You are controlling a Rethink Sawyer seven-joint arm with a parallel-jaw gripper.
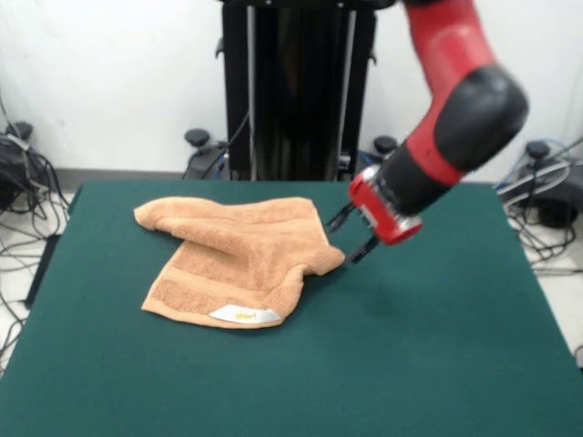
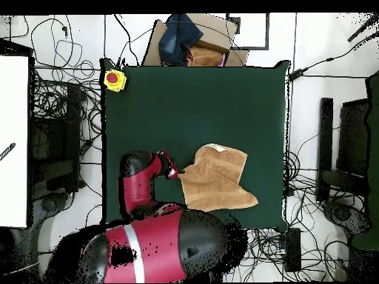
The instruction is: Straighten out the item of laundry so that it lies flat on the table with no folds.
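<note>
The peach-orange towel [image 1: 241, 255] lies crumpled on the green table [image 1: 437, 346], left of centre. It is folded over itself, with a white label [image 1: 244, 315] at its near edge. My gripper [image 1: 350, 235] hangs low at the towel's right corner, tilted toward it. The two dark fingers stand apart, open, with the towel's corner just beside the lower one. I cannot tell whether they touch the cloth. In the overhead view the gripper [image 2: 178, 171] sits at the left edge of the towel [image 2: 220, 179], and the arm covers the table's lower left part.
A yellow box with a red button [image 2: 114, 79] sits at one table corner. A cardboard box with clothes [image 2: 191, 41] stands past the table's far edge. Cables lie on the floor around the table. The black pedestal [image 1: 296, 91] stands behind the table.
</note>
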